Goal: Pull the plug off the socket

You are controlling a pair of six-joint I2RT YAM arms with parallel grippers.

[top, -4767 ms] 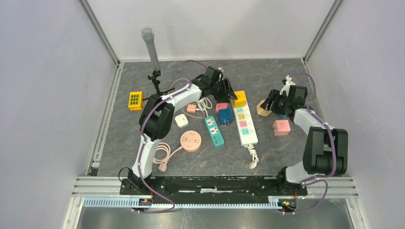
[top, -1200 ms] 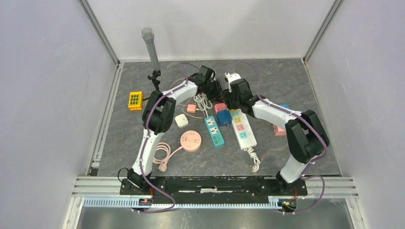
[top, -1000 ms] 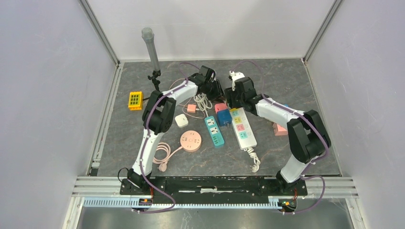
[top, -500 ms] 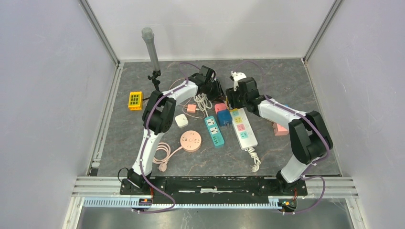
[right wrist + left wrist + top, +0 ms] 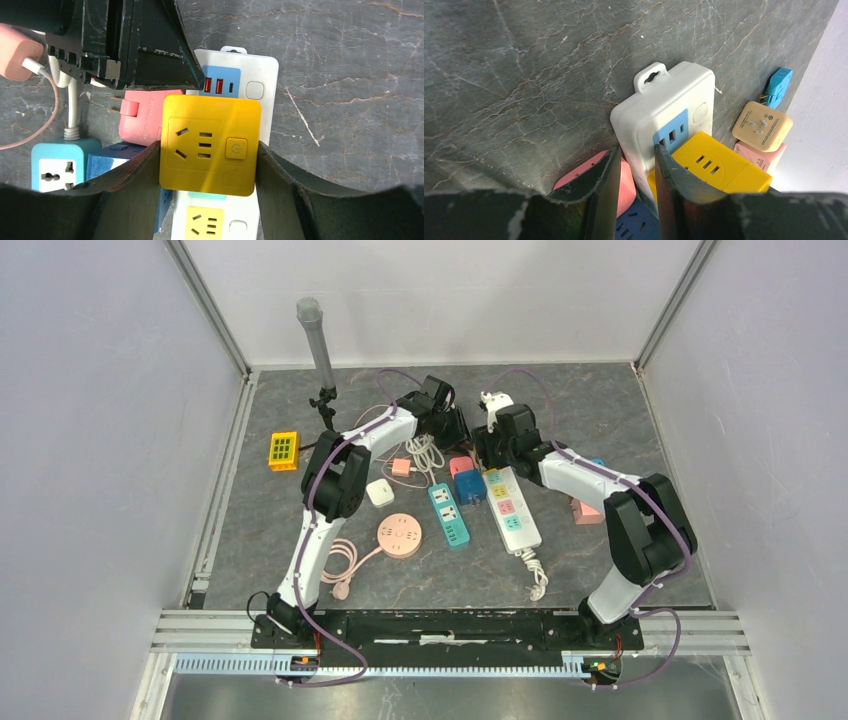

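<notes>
A yellow cube plug [image 5: 210, 142] sits plugged into the far end of a white power strip [image 5: 508, 505]. My right gripper [image 5: 208, 146] is shut on the yellow plug, one finger pressing each side; in the top view the gripper [image 5: 497, 445] hides the plug. My left gripper [image 5: 636, 155] is shut on the strip's far left edge [image 5: 674, 97], one finger beside the strip and one on top by the blue USB panel. The plug also shows in the left wrist view [image 5: 714, 162].
A pink adapter [image 5: 140, 125] and a blue cube [image 5: 115, 165] touch the strip's left side. A teal strip [image 5: 449, 514], a round pink socket [image 5: 399, 536] and a white cube [image 5: 379, 492] lie nearer left. A tan adapter [image 5: 761, 125] and a blue plug [image 5: 778, 86] lie right.
My right arm swung from the table's right side over to the yellow plug and closed on it. In the last second both arms shifted only slightly.
</notes>
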